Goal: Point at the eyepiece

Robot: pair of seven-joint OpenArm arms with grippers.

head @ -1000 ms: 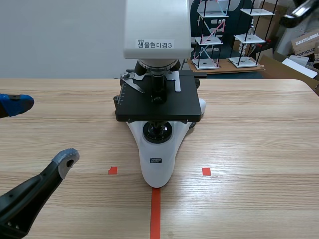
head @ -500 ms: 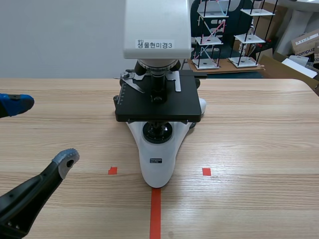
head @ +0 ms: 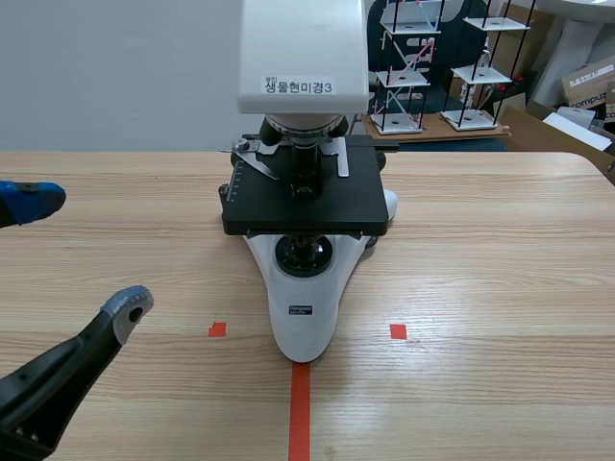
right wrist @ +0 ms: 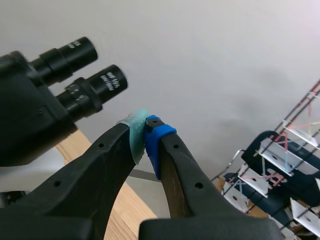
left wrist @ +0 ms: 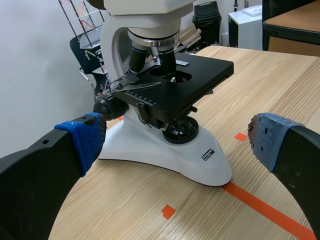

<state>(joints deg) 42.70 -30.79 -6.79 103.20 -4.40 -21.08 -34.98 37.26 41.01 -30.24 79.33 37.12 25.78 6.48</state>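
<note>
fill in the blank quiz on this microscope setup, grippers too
1. The right gripper is ____, its tip near the eyepieces.
2. The left gripper is ____, facing the microscope.
3. The label on the microscope's white head ends in the digit ____.
4. The stage is coloured ____.
Missing words: shut; open; 3; black.

A white paper label (head: 300, 86) along the lower front edge of the boxy white microscope head (head: 303, 38) reads "생물현미경3". A small black plate (head: 302, 309) near the front tip of the white microscope base (head: 306, 338) carries lettering too small to read. The white print on the nearer black eyepiece (right wrist: 102, 82) includes "WF10X". A brown cardboard box (head: 588, 82) beyond the table's far right corner shows "compu".
</note>
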